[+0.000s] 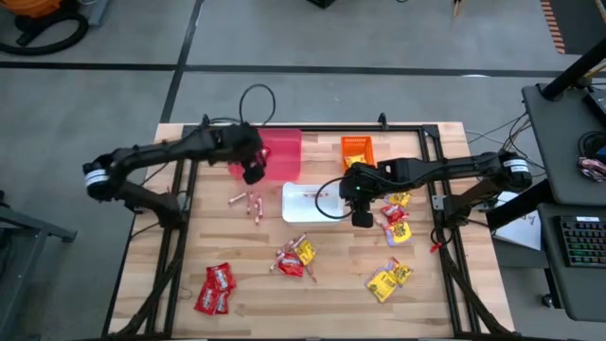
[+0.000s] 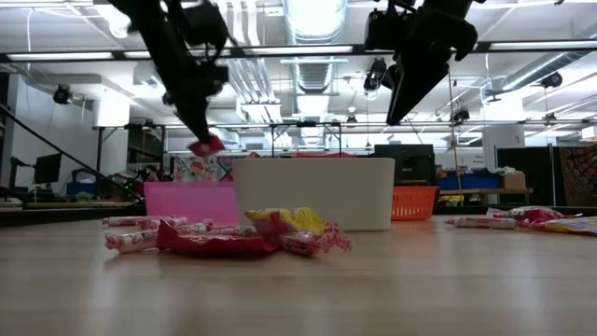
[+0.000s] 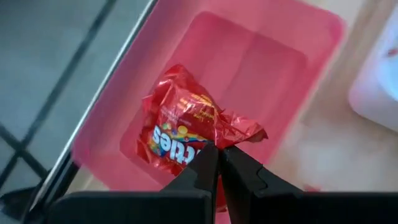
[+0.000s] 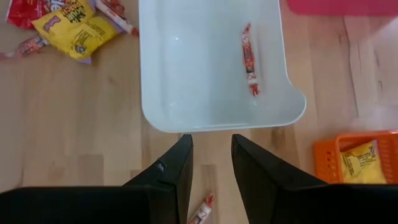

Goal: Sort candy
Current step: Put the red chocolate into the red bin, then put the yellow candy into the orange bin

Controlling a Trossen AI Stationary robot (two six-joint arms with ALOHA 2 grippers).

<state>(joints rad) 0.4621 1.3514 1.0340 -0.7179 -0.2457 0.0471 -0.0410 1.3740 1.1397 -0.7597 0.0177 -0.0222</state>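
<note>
Left wrist view shows a shiny red packet (image 3: 186, 127) pinched between the tips of the left claw (image 3: 217, 163), hanging over the pink bin (image 3: 298, 43) at the worktop's (image 1: 331, 303) far side. From the low view the packet (image 2: 206, 146) sits clear above the bin's rim (image 2: 187, 198). Right wrist view shows the right claw (image 4: 210, 163) spread and holding nothing, poised just past the near edge of the white bin (image 4: 155, 74), where one red-and-white stick (image 4: 249, 57) lies inside. A yellow-orange packet (image 4: 359, 160) rests in the orange bin (image 4: 323, 155) beside it. More candy lies scattered on the worktop: red packets (image 1: 215, 287) at the near left, a mixed cluster (image 1: 295, 258) in the middle, yellow ones (image 1: 388, 278) to the right.
</note>
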